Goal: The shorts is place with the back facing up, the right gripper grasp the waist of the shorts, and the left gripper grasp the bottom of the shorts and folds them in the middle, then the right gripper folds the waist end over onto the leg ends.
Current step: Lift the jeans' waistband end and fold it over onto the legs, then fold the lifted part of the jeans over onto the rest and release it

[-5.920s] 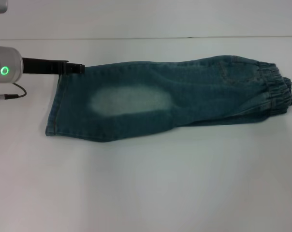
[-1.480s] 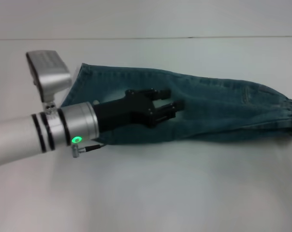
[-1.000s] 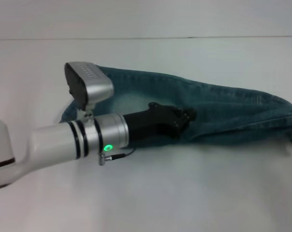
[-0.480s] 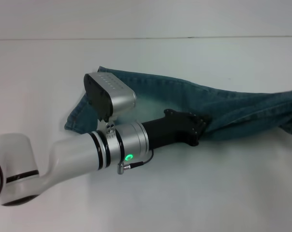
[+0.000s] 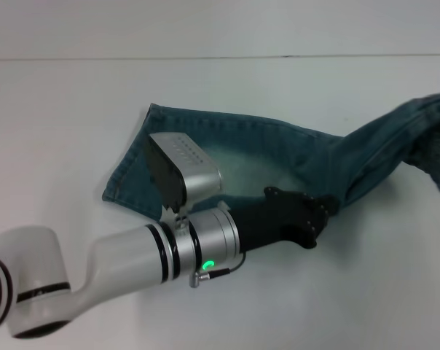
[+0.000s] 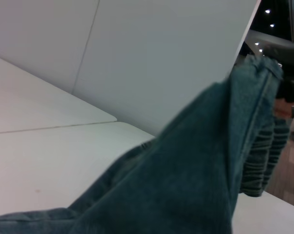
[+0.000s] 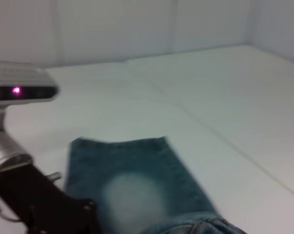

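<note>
The blue denim shorts [image 5: 264, 157] lie folded lengthwise on the white table [image 5: 227, 80]. Their leg ends [image 5: 132, 179] lie flat at the left. The elastic waist end [image 5: 433, 120] is lifted off the table at the right edge of the head view. My left gripper [image 5: 318, 216] reaches in from the lower left and grips the near edge of the shorts at their middle. In the left wrist view the cloth [image 6: 186, 185] rises to the hanging waist [image 6: 261, 161]. The right wrist view looks down on the leg ends [image 7: 132, 170] and the left arm [image 7: 49, 204]. The right gripper is out of view.
The left arm's silver wrist and its camera [image 5: 183, 171] hang over the leg half of the shorts. A seam [image 5: 220, 57] crosses the far side of the table. Bare white surface lies in front of the shorts [image 5: 366, 292].
The left gripper has slid right along the shorts' near edge to their middle. The waist end has risen off the table at the right.
</note>
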